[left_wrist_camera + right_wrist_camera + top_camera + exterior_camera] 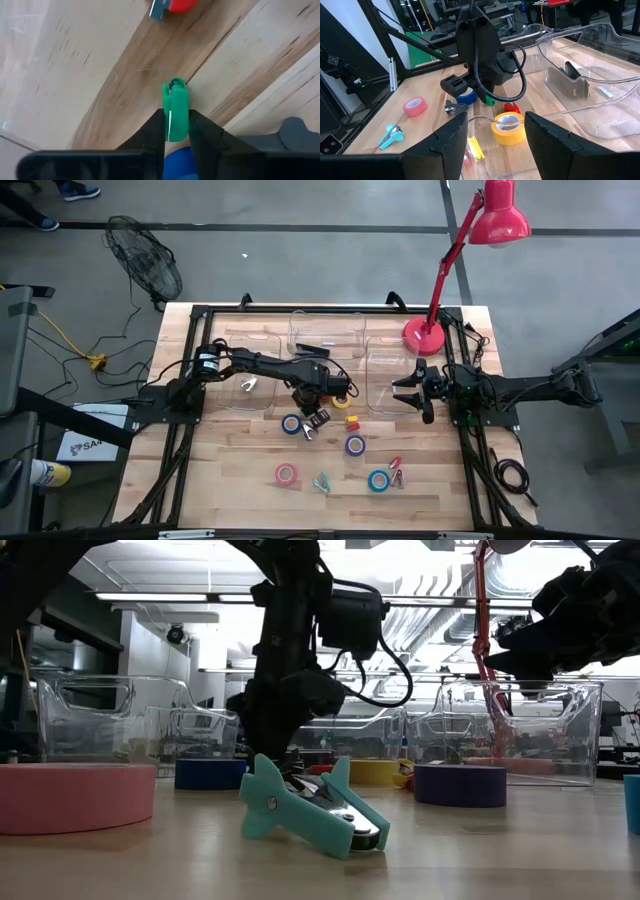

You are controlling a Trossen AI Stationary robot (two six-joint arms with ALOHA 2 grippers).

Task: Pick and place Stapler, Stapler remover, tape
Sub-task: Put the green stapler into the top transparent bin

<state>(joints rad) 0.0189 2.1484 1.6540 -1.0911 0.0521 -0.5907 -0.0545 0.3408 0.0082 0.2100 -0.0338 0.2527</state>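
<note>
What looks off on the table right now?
Nothing spilled or damaged. Only the teal staple remover looks askew: in the low view it lies tipped at a slant, one end raised off the wood.

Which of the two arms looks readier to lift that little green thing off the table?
The left. Its gripper is already shut on the green stapler near the blue tape mid-table. The right gripper hangs open by the bins, away from it.
</note>
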